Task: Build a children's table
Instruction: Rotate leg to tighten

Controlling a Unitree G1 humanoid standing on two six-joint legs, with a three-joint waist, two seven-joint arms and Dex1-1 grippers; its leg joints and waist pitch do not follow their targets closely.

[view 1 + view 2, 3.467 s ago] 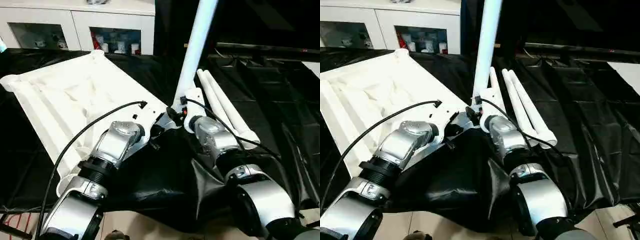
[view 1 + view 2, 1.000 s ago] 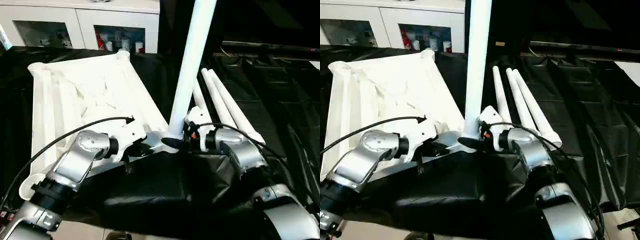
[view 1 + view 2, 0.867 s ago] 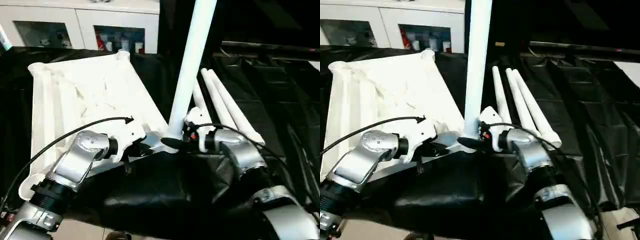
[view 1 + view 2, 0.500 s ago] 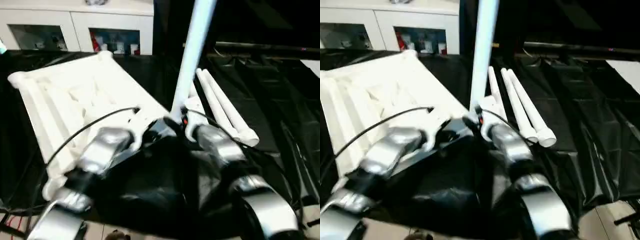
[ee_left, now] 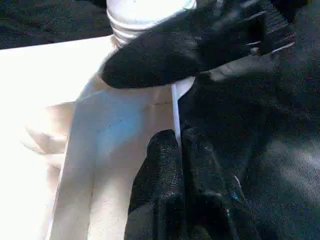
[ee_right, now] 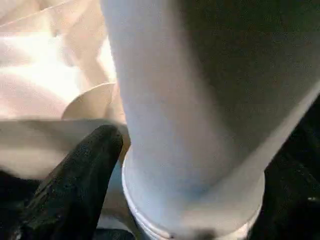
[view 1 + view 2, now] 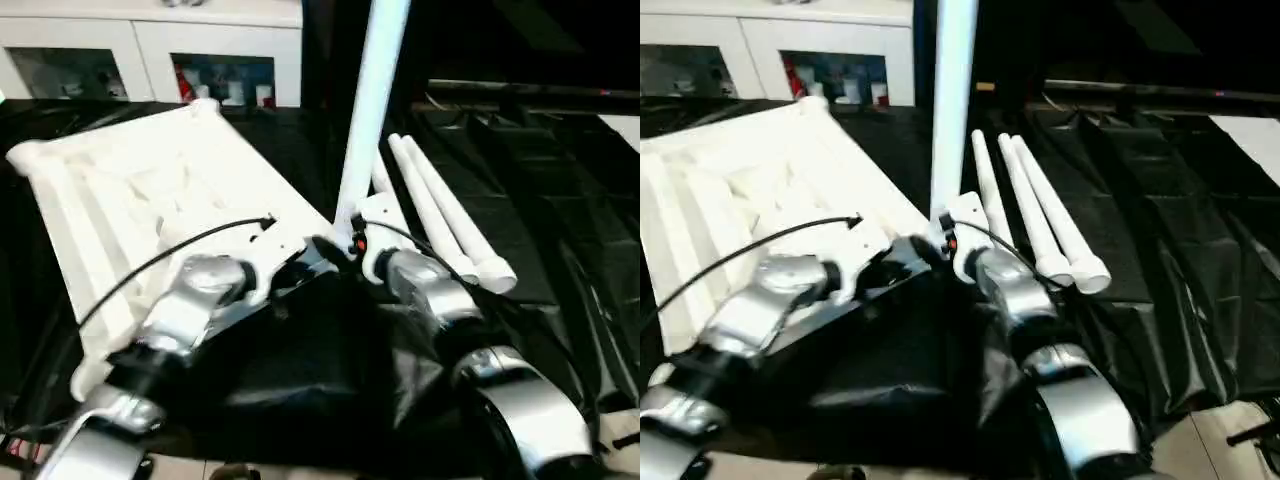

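While one leg (image 7: 368, 110) stands upright in the corner socket at frame centre, three legs (image 7: 440, 215) lie loose at right of the inverted table top (image 7: 150, 190). Left gripper (image 5: 175, 145) clenched on the top's rim; right gripper (image 6: 185, 165) straddles the leg base, grip indeterminate.

Head stereo pair looks forward-down over both forearms at the table top (image 7: 150, 190), upright leg (image 7: 365, 110) at 12 o'clock; wrist cameras sit close on that leg's base.

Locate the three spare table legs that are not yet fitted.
In the left eye view, the three spare legs lie together on the black sheet, right of the upright leg and beyond the right gripper.
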